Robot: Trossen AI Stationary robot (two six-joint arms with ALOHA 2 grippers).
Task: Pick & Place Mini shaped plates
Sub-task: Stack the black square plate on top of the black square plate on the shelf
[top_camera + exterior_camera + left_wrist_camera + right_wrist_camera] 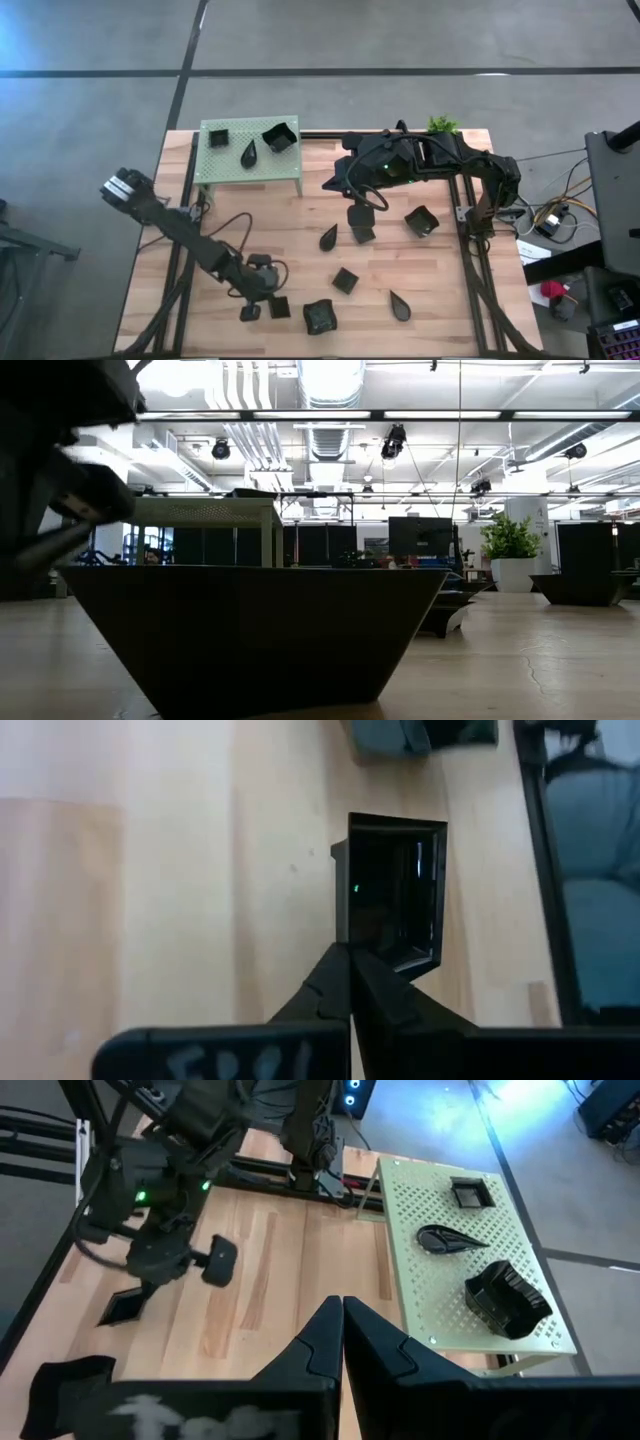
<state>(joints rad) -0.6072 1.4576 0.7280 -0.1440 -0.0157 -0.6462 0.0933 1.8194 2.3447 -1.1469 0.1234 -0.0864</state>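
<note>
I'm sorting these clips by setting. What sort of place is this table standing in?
Likely an open-plan lab or office hall rather than a home: the low view shows exposed ceiling ducts with strip lights, a dark monitor and a potted plant beyond the wooden table.

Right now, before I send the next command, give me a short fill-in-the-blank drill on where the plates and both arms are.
1. The green stand carries ____ mini plates.
2. The plate between the two square ones on the stand is ____-shaped.
3. The left gripper, jaws together, is near the table's ____ edge, beside a square plate.
4. The potted plant stands behind the ____ arm.

Missing words: three; leaf; front; right
</note>
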